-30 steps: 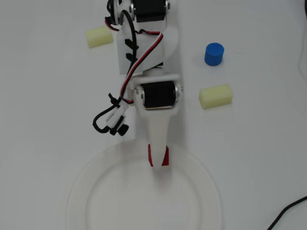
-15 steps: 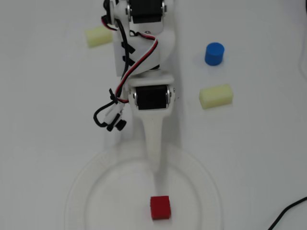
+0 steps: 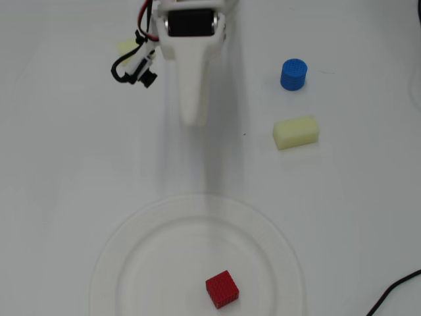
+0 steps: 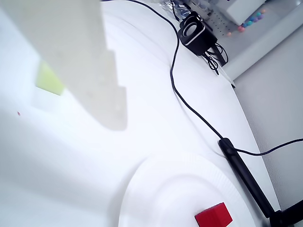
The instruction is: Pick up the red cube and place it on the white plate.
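Note:
The red cube (image 3: pixel 222 289) lies on the white plate (image 3: pixel 131 230), in its lower right part, at the bottom of the overhead view. In the wrist view the cube (image 4: pixel 214 218) sits on the plate (image 4: pixel 156 189) at the bottom edge. My gripper (image 3: pixel 193 118) hangs near the top of the overhead view, well away from the plate, its white jaws together as one tapered shape, holding nothing. In the wrist view only one white finger (image 4: pixel 80 61) shows, at the upper left.
A blue cylinder (image 3: pixel 293 74) and a pale yellow block (image 3: pixel 296 131) stand to the right of the gripper. Another pale yellow block (image 3: pixel 125 47) is half hidden by the arm's cables. A black cable (image 4: pixel 189 106) and a small speaker (image 4: pixel 196 30) lie on the table.

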